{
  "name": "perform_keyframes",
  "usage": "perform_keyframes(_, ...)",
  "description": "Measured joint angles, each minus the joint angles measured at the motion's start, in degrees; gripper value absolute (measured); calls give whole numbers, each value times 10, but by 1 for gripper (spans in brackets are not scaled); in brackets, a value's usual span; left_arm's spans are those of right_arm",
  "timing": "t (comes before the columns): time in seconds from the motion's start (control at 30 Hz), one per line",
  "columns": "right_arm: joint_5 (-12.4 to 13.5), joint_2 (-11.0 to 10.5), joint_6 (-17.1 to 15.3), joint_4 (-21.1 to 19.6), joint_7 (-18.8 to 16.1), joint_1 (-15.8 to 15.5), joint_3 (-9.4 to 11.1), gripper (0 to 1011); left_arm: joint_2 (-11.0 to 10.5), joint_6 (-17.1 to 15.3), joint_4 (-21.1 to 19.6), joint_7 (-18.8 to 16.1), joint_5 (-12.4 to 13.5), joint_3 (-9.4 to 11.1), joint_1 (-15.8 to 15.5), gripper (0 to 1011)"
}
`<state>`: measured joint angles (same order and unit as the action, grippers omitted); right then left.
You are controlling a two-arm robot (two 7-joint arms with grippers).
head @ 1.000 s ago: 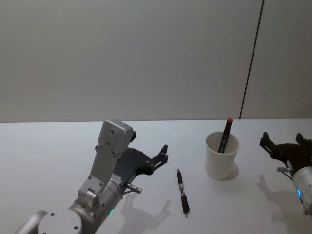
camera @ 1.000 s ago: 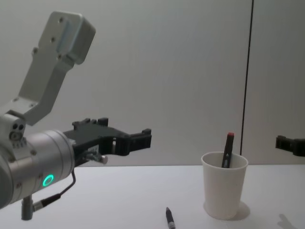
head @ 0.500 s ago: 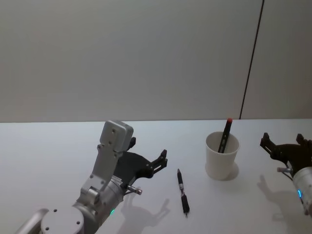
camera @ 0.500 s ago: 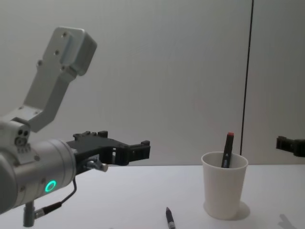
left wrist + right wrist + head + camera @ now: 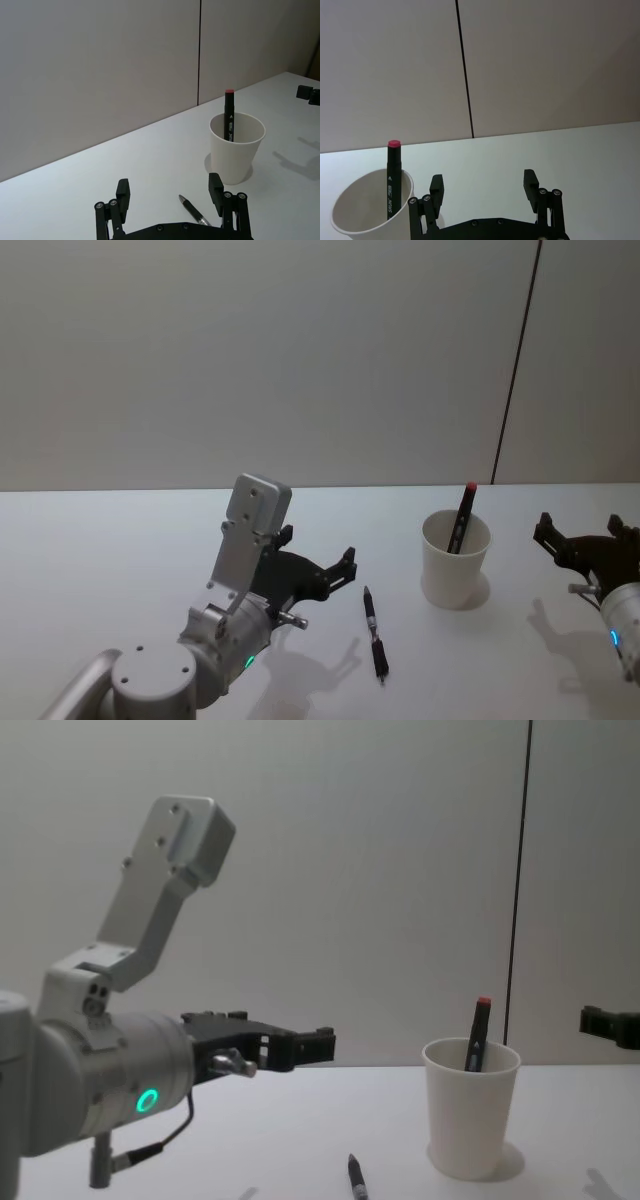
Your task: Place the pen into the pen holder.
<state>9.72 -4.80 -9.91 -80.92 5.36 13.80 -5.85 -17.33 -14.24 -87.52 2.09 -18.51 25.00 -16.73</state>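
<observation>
Released left tool (image 5: 169,186) hovers just left of slim black pen (image 5: 373,635) on white tabletop (image 5: 120,560); white paper cup (image 5: 455,565) stands apart; right tool (image 5: 587,532) released.

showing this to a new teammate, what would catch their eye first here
The open left hand hovers just left of the dark pen lying on the table. Right of the pen, the white paper cup holds a red-capped marker. The open right hand sits farther right.
</observation>
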Motion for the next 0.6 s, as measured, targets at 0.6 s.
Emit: perform_keyframes(0.6,0,0,0,0,0,0,0,1001,45,-57,44,-21,-60,6,-26,1000)
